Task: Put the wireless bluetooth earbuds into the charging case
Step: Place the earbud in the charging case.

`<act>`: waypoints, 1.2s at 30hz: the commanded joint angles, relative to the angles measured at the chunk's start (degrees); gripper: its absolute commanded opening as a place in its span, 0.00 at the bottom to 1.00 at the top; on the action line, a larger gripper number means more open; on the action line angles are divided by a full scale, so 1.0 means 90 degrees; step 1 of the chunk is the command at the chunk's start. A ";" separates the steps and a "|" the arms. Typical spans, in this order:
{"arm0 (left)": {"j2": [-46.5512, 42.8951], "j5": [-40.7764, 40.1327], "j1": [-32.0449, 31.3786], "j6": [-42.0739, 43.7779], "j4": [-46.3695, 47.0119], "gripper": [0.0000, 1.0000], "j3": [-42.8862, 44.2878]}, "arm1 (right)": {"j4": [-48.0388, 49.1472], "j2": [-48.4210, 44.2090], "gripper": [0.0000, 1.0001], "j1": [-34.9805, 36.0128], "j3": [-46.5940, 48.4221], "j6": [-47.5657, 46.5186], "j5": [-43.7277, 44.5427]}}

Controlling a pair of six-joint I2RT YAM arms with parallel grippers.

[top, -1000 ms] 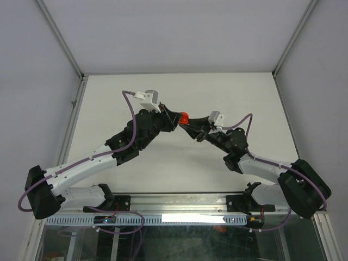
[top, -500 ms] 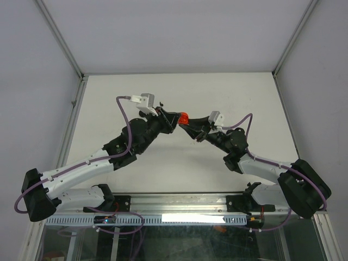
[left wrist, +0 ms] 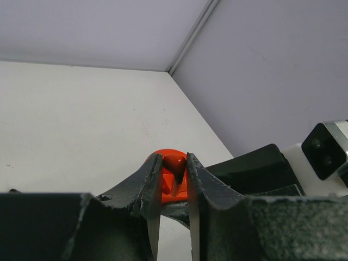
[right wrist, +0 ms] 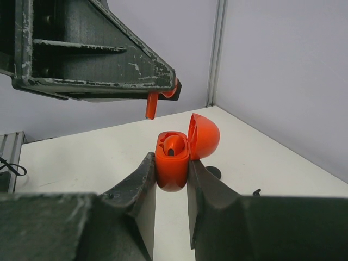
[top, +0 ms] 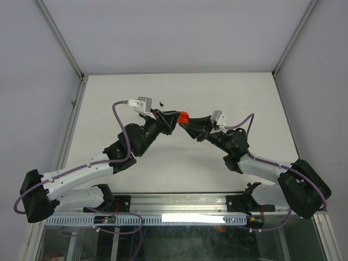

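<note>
Red earbud hangs stem-down, pinched between the nearly closed fingers of the left gripper, just above the orange-red charging case. Right gripper is clamped on the case body from both sides. It holds the case up off the table with the lid flipped open, so the left arm gets a steady target. One slot looks filled, so this bud probably goes in the free one.
</note>
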 commanded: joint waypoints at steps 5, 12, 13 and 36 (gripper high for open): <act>0.0083 0.0070 -0.0086 0.0376 0.0917 0.23 -0.0032 | 0.0624 -0.0051 0.00 0.0040 0.0111 0.0228 -0.0014; 0.0136 0.0040 -0.0124 0.0443 0.0951 0.23 -0.0098 | 0.0771 -0.0035 0.00 0.0044 0.0112 0.0317 0.0000; 0.0149 0.0031 -0.0138 0.0461 0.0968 0.23 -0.0115 | 0.0779 -0.0040 0.00 0.0043 0.0116 0.0329 -0.0004; 0.0105 -0.0415 -0.0359 0.1017 0.1312 0.23 -0.0269 | 0.0928 -0.0031 0.00 0.0037 0.0140 0.0447 -0.0014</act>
